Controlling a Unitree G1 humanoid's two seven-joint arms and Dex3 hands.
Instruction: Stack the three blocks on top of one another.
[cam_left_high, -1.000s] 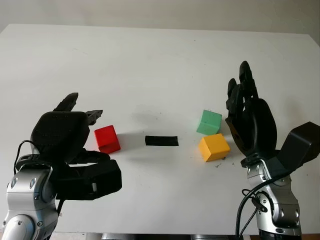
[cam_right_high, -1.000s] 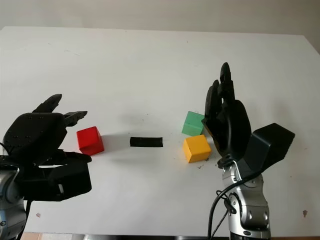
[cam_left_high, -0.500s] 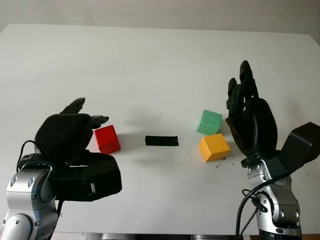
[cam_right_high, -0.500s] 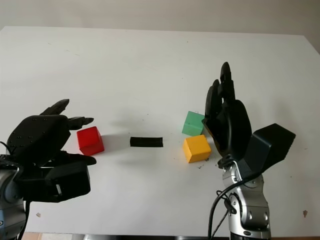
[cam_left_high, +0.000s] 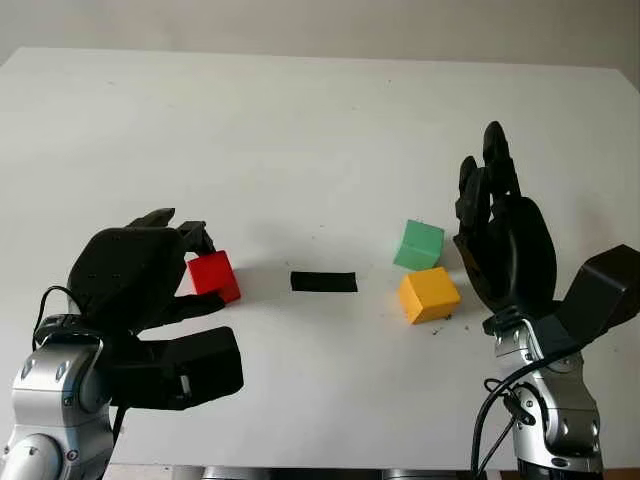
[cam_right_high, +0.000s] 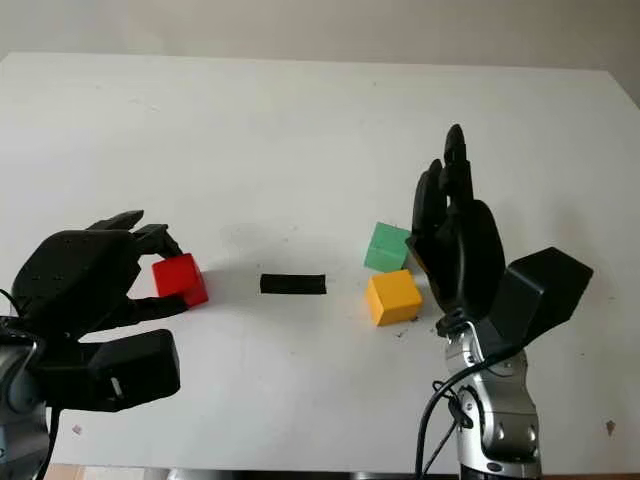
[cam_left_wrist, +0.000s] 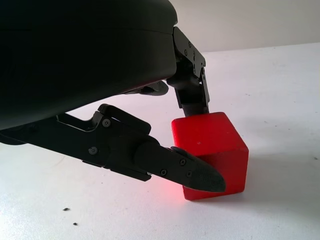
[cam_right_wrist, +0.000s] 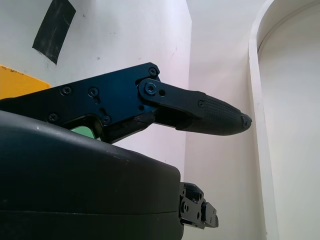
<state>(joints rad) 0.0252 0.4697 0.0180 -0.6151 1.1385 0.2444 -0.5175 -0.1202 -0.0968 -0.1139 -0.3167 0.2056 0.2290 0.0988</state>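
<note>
The left hand (cam_left_high: 165, 265) grips the red block (cam_left_high: 212, 274), left of the black tape (cam_left_high: 323, 281), partly hiding it; green block (cam_left_high: 418, 244) and yellow block (cam_left_high: 428, 295) sit right of the tape, beside the open right hand (cam_left_high: 500, 240).

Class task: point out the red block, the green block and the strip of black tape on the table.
red block (cam_left_wrist: 212, 142): left wrist view, front face.
green block (cam_left_high: 419, 243): left eye view, front face.
black tape (cam_left_high: 323, 282): left eye view, middle of strip.

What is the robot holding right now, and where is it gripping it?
The left hand pinches the red block by opposite side faces, on the table. The right hand, beside the other blocks, is open.
</note>
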